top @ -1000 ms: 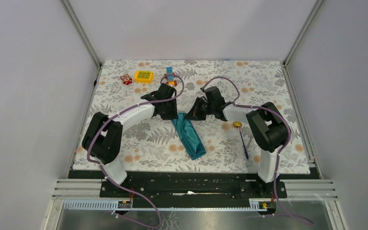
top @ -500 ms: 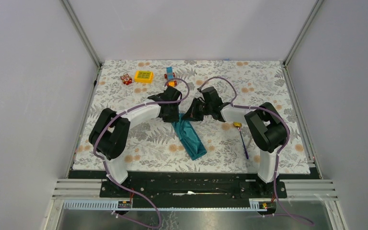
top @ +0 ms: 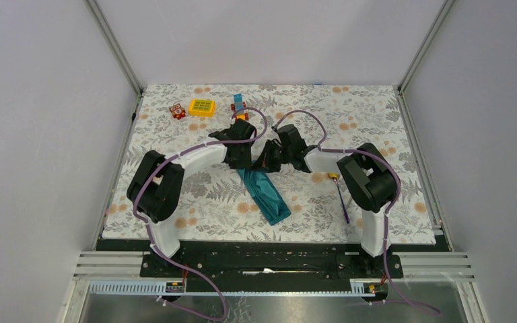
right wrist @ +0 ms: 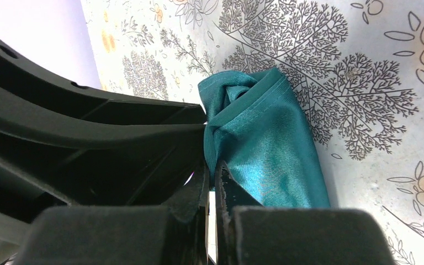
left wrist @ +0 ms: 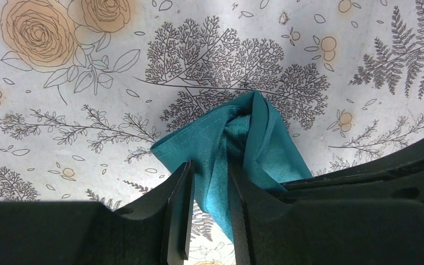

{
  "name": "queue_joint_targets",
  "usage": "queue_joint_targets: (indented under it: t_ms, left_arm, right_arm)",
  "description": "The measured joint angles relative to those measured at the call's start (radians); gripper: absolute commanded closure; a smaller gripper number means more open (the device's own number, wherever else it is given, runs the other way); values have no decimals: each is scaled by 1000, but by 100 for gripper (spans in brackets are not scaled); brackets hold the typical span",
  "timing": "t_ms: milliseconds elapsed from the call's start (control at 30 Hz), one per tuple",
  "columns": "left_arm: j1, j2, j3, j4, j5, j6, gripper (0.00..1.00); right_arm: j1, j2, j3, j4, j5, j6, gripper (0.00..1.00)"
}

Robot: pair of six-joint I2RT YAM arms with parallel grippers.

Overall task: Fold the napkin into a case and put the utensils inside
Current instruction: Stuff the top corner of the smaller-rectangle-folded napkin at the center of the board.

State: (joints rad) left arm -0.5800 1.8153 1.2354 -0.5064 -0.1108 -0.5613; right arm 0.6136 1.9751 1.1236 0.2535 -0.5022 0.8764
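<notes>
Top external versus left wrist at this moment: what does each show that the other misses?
Only top external: the purple-handled spoon lying to the right of the napkin, the toy blocks at the far edge, and the napkin's full folded length. Only left wrist: the left tool part open around bunched cloth at the napkin's end, with the layered folds up close. Both: the teal napkin lying on the floral table cover.

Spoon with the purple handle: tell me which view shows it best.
The top view: the spoon lies whole on the table, right of the napkin. Neither wrist view shows it; both look at the napkin.
</notes>
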Motion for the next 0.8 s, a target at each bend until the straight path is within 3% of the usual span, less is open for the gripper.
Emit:
queue_joint_targets:
  t_ms: [767,800]
  left_arm:
    - [-3,-116,-122,8,0,7,66]
    - [-4,-126,-127,8,0,7,31]
  right_arm:
    - [10,27,0,43,13,42,100]
    - [10,27,0,44,13,41,100]
